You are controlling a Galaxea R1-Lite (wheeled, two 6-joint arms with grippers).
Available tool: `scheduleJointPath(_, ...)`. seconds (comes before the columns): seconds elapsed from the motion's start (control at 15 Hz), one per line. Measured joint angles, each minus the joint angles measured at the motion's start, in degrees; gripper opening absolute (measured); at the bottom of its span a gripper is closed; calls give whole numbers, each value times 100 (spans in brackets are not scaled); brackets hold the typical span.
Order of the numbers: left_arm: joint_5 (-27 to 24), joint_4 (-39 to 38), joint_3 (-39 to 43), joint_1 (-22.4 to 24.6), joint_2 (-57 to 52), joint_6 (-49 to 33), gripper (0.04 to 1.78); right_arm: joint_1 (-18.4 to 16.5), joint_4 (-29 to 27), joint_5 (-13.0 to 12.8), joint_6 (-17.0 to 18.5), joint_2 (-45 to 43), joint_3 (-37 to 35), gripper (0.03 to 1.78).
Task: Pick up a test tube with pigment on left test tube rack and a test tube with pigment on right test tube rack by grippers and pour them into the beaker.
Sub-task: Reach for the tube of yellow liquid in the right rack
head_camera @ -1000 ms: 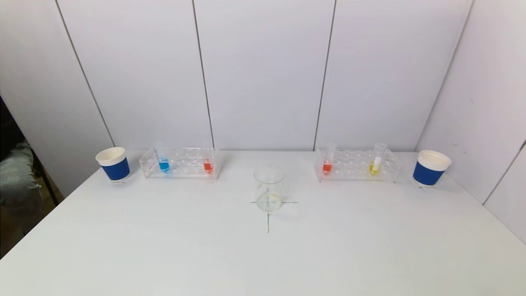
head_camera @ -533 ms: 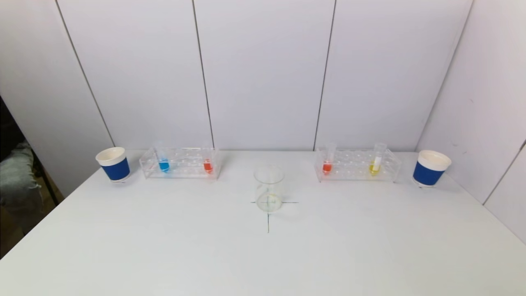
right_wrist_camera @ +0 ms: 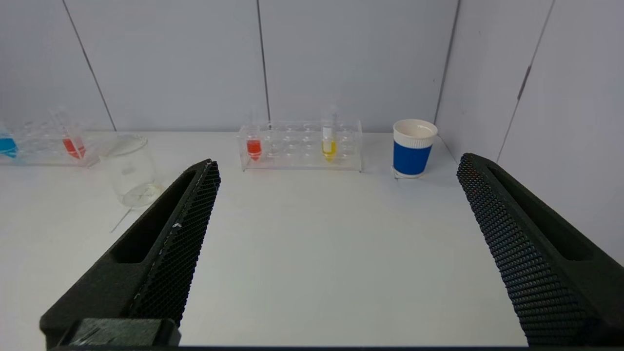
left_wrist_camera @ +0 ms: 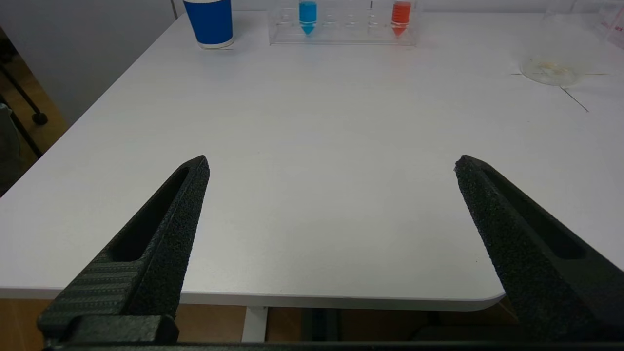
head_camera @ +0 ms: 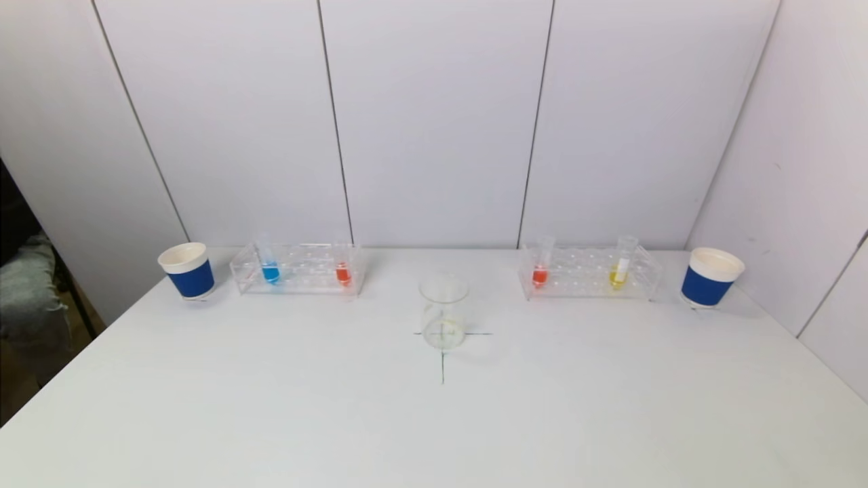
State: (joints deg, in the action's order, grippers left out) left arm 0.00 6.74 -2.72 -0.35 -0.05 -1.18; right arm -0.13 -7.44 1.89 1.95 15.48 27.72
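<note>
From my head view, the clear glass beaker point(head_camera: 443, 312) stands mid-desk on a drawn cross; the left clear plastic rack point(head_camera: 296, 269) holds a blue-pigment tube point(head_camera: 270, 266) and an orange-red tube point(head_camera: 342, 268); the right clear rack point(head_camera: 588, 272) holds an orange-red tube point(head_camera: 540, 268) and a yellow tube point(head_camera: 620, 266); neither arm shows here. In my left wrist view, my left gripper point(left_wrist_camera: 331, 163) hangs at the near desk edge, jaws spread wide, empty, well short of the rack. In my right wrist view, my right gripper point(right_wrist_camera: 339, 165) is likewise spread and empty. The tubes look light, smooth, fragile; I judge a grip on the bare upper wall, above the pigment, safest.
</note>
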Motion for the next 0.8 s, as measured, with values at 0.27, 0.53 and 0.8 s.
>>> scheduleJointPath(0.27,0,0,0,0,0,0,176,4,419,312,13,1315,684,177)
scheduleJointPath(0.53,0,0,0,2,0,-2,176,4,1376,380,17,2760,1103,177)
scheduleJointPath(0.8,0,0,0,2,0,0,176,4,2372,384,37,4163,1376,177)
